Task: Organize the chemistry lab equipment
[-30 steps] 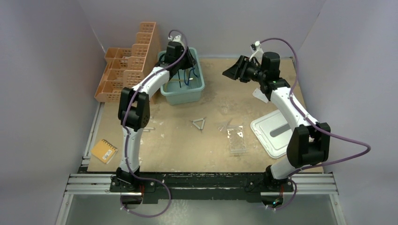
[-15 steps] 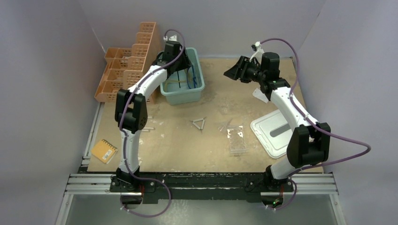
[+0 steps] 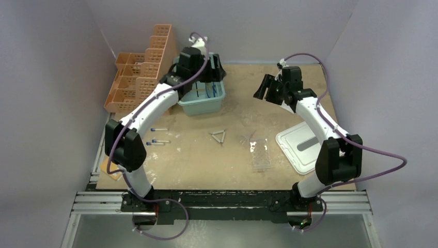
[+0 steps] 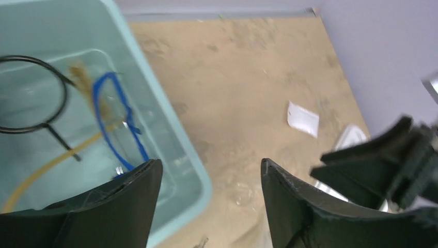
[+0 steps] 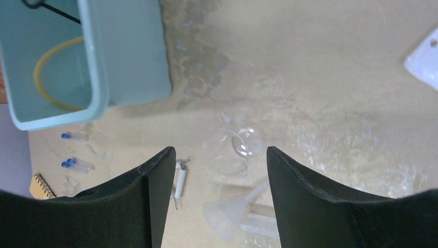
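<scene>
My left gripper (image 3: 214,72) hangs open and empty over the right rim of the teal bin (image 3: 202,109). In the left wrist view the bin (image 4: 166,116) holds the black wire ring with stem (image 4: 32,93), the amber hose (image 4: 49,164) and the blue-framed goggles (image 4: 114,120). My right gripper (image 3: 263,88) is open and empty, high over the board. Below it lie a clear round flask (image 5: 235,147) and a funnel (image 5: 232,211). The wire triangle (image 3: 219,136) and clear tube rack (image 3: 261,154) lie mid-board, the blue-capped tubes (image 3: 158,141) further left.
An orange lattice rack (image 3: 139,77) stands at the back left beside the bin. A white lid (image 3: 302,144) lies at the right edge. A small white paper (image 4: 303,118) lies behind it. The orange notepad (image 5: 41,187) sits at the front left, mostly behind my left arm.
My left gripper opened, lifted out of the bin and swung right; its elbow moved left, uncovering the tubes. My right gripper dropped slightly and tilted down, opening a little more.
</scene>
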